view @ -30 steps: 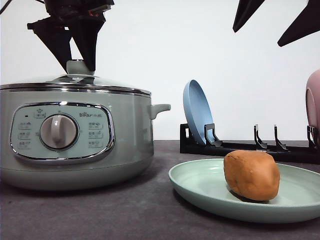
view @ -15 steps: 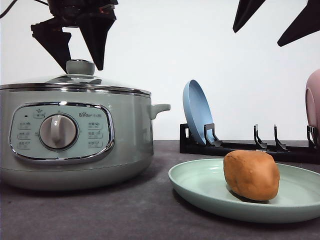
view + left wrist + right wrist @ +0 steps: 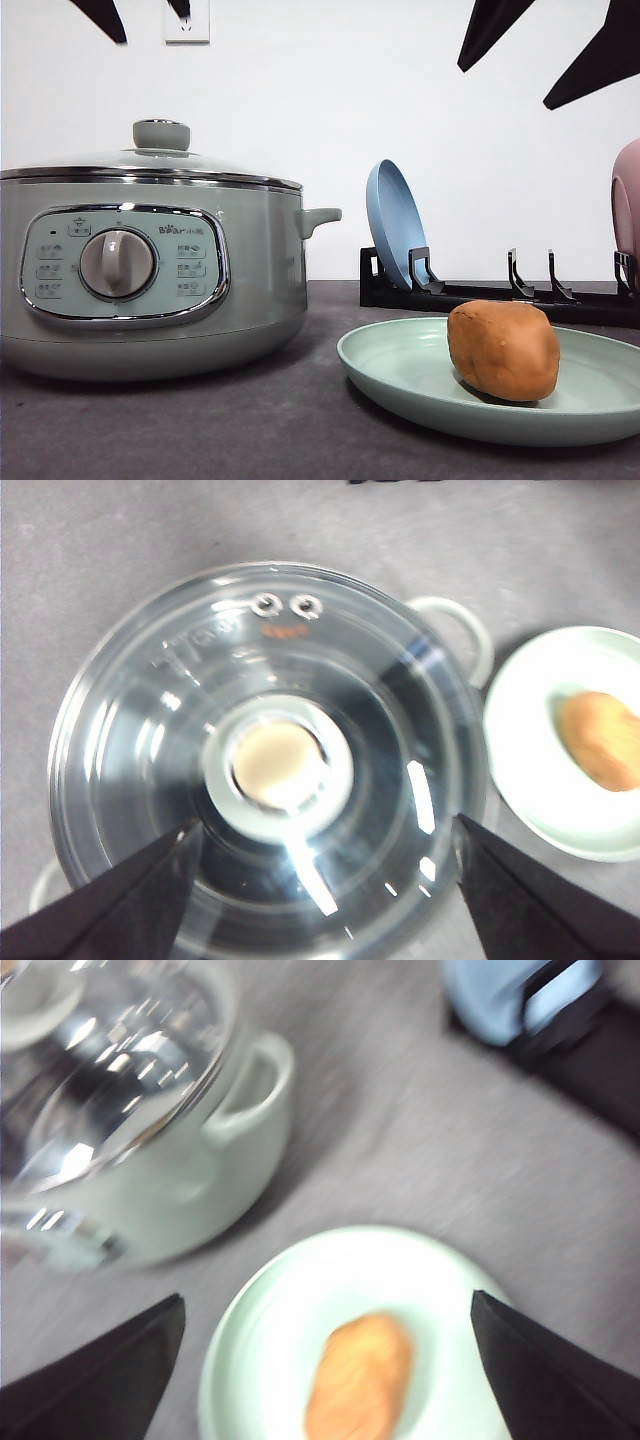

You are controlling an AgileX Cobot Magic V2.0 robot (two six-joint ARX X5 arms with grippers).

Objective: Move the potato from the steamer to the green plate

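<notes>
Potato (image 3: 503, 350) lies on the green plate (image 3: 400, 372), right of the steamer (image 3: 150, 270); lid seated. Left fingers (image 3: 150, 890) spread above the lid knob, right fingers (image 3: 100, 1380) spread above the plate, both empty. Transfer judged complete; retract both arms straight up, clear of lid and plate.

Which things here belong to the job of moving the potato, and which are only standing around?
Belong to the job:
potato, lying on the green plate
steamer, its glass lid on

Only standing around:
blue plate, upright in the black rack
pink plate at the right edge
</notes>
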